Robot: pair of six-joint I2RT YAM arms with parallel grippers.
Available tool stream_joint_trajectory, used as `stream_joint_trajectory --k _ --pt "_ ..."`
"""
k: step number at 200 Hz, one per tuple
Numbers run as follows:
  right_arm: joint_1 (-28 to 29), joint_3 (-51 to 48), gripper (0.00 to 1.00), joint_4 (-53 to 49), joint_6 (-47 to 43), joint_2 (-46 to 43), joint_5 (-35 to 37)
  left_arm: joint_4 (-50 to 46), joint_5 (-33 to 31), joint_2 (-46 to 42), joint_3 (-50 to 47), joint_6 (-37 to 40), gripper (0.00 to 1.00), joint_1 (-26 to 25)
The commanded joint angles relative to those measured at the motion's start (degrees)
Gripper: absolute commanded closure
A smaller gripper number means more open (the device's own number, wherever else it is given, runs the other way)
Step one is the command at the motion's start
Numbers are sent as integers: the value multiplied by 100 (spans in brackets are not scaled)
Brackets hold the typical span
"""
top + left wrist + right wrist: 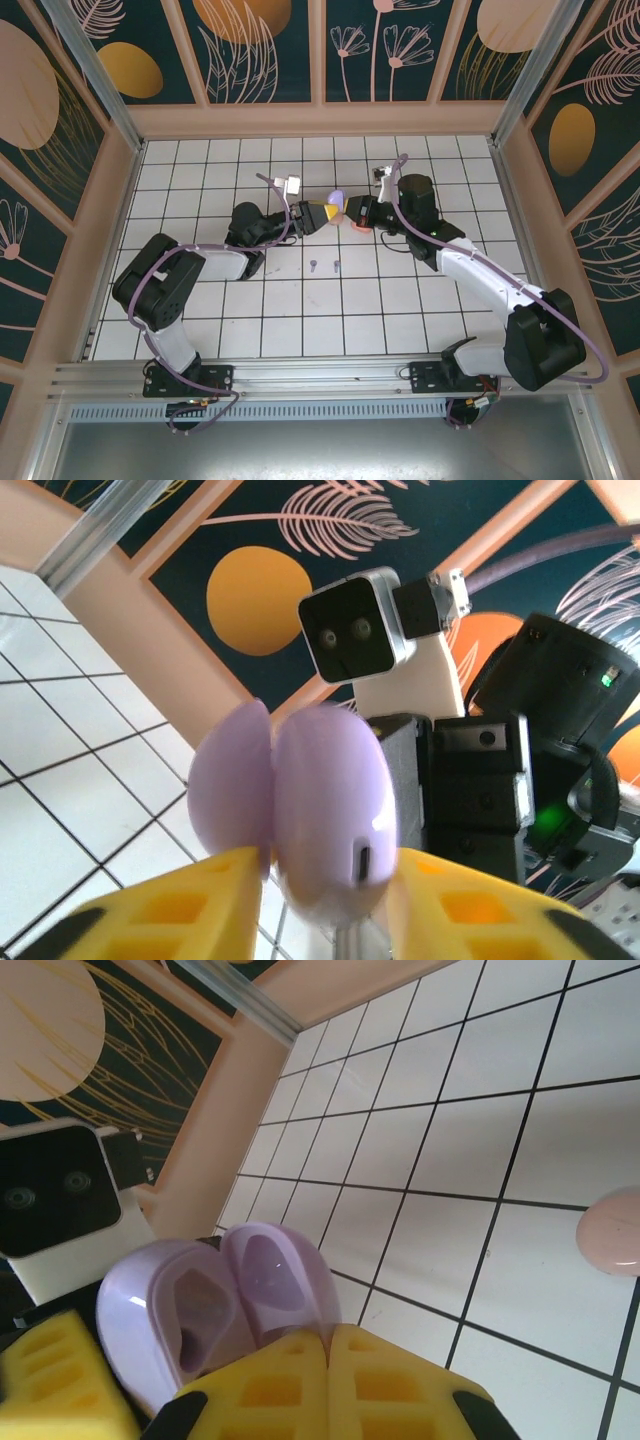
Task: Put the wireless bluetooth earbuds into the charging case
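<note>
- Where the two arms meet over the middle of the table (300,320), a purple case (335,203) is held up in the air between the two grippers.
- The case stands open, with its two rounded halves spread apart like a shell.
- The left wrist view shows the smooth outer side of the halves, and a small dark slot low on the right half.
- The right wrist view shows the inner side, with a hollow in each half.
- The left gripper (330,910) has its yellow fingers (170,910) apart, and the lower end of the case sits between them. Both fingers are against it or just beside it, and I cannot tell if they press on it.
- The right gripper (328,1360) is closed completely, its two yellow fingers (270,1390) pressed together. The rim of one half of the case goes in at their tips, so it has hold of the case there.
- Two small purple earbuds (315,265) lie on the white tiles, side by side but not touching. They are nearer to the arm bases than the case, and apart from both grippers.
- A pale pink rounded object (612,1232) lies on the table near the right gripper, touching nothing else.
</note>
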Motion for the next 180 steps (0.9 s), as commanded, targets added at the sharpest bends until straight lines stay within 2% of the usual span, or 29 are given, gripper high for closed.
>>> stream_joint_trajectory --k 1,16,40,52,67,123,180 --pt "7 78 100 -27 -144 -150 242 69 -172 13 -74 70 44 -16" --pt "-1 52 100 -131 -181 -209 361 79 -349 -40 -190 119 31 -20" --pt "-32 25 100 -301 -280 -296 486 35 -615 -178 -376 239 19 -21" --pt "-32 41 100 -454 -379 -334 565 -240 -726 -266 -426 420 15 -11" --pt "-41 60 100 -676 -540 -388 705 -816 -858 -622 -424 808 2 -10" --pt "-76 76 100 -1318 -1113 -537 1027 -3924 -1810 -1786 9 2900 2 -11" --pt "-66 34 100 -1550 -1648 -618 1337 -6085 -2797 -2477 606 4280 1 -12"
